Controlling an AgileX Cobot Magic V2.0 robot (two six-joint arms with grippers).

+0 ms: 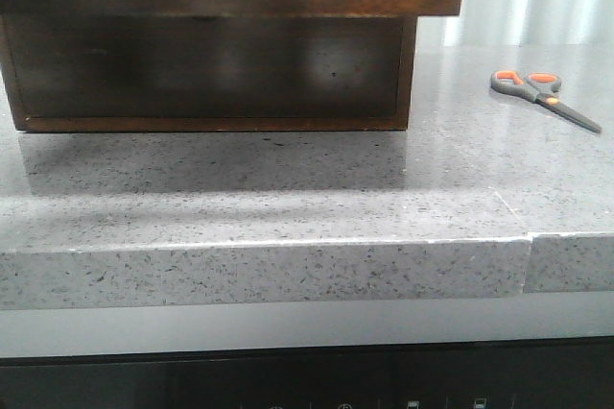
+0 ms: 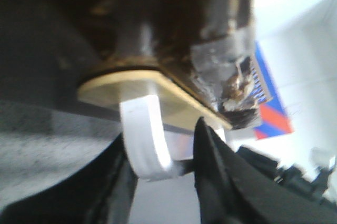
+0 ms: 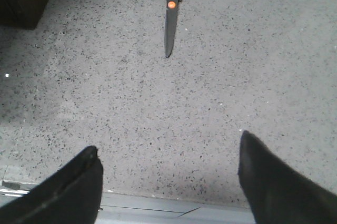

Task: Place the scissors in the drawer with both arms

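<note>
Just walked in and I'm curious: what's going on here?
A two-armed robot is at work on a speckled grey counter. Its left gripper sits around a white hook-shaped handle on a dark wooden box. The right gripper hangs open above the counter, short of the scissors, which lie untouched.

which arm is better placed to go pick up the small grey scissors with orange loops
Right. The right gripper is open over bare counter with the small grey scissors with orange-lined loops lying straight ahead. The left gripper is occupied around a white hook-shaped handle.
</note>
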